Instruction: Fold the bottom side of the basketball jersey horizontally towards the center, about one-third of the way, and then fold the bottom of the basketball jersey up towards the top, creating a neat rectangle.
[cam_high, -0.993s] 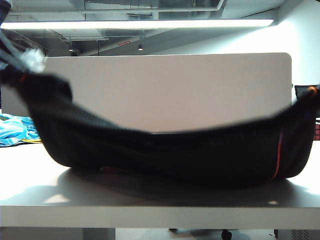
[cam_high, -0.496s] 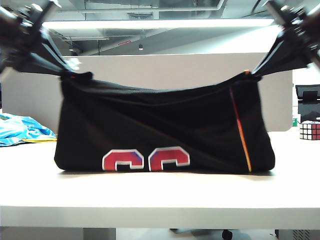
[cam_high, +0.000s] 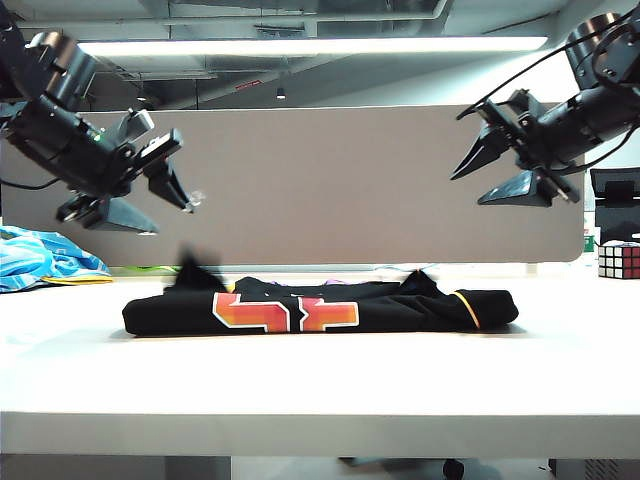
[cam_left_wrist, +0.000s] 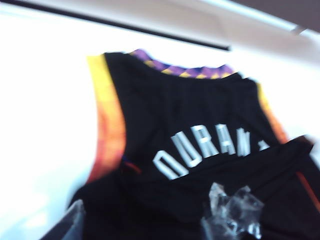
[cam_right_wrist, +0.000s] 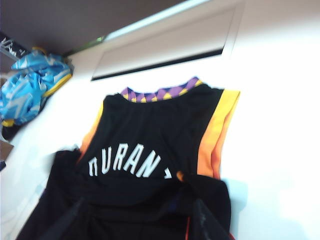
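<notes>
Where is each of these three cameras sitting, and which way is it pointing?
Exterior view: low at the table's front edge, looking level across it at the folded jersey; both arms show, left gripper and right gripper raised and open.
Left wrist view: on the left arm, looking down on the jersey; a fingertip shows.
Right wrist view: on the right arm, looking down on the jersey and a blue cloth; dark fingers show.
All three share the jersey.

grey partition (cam_high: 330, 185) behind white table (cam_high: 320, 385); ceiling striplight (cam_high: 310, 46)
</notes>
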